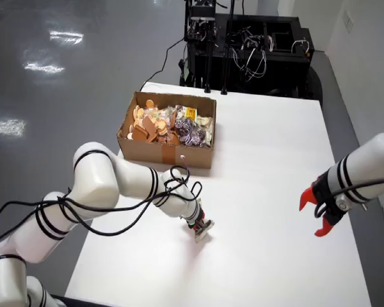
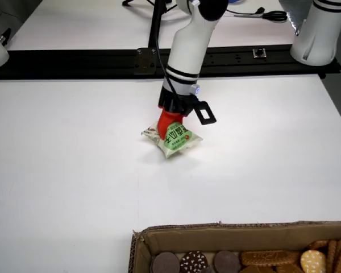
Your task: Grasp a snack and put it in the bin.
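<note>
A: Position noted: the gripper (image 2: 171, 128) is set down on the snack packet (image 2: 174, 139), which lies on the white table (image 2: 74, 170), well apart from the cardboard box (image 2: 227, 234).

B: Are the red fingers (image 2: 166, 122) closed on it?

A: That cannot be told; the tips are hidden against the packet. A firm pinch should be confirmed before lifting, so the packet is not dropped short of the box.

Unreadable dark print on green snack packet (image 2: 176, 139)
</note>
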